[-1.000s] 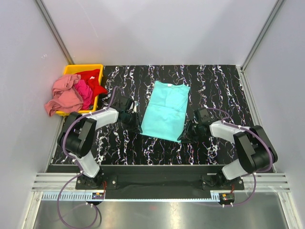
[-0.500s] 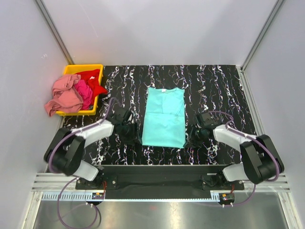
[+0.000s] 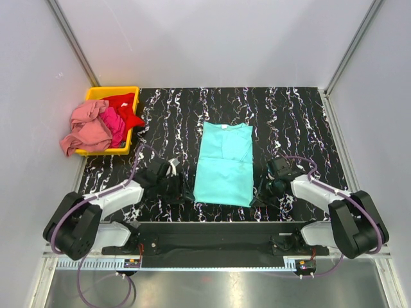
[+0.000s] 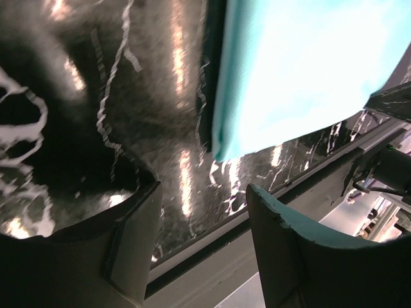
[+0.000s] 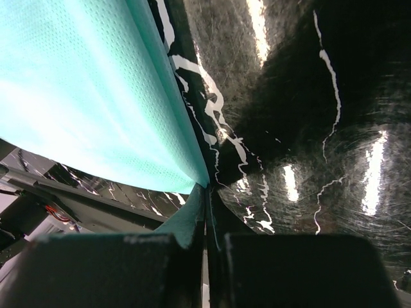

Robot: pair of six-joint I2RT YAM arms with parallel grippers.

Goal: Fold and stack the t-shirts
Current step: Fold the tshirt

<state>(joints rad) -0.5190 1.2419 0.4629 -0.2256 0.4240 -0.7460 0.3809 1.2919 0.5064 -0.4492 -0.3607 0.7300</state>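
- While the turquoise t-shirt lies flat as a long strip at mid-table, I judge the hem-to-collar fold is the step in hand
- My right gripper is pinched onto its near right hem corner
- My left gripper stands wide and empty, just beside the near left corner
- Next I need that corner gripped too, then both lifted together
- The salmon pink t-shirt, magenta t-shirt and red t-shirt sit heaped in the yellow bin

Black white-veined marble-look table; turquoise-teal cloth t-shirt spread flat at its centre; yellow plastic bin at ten o'clock
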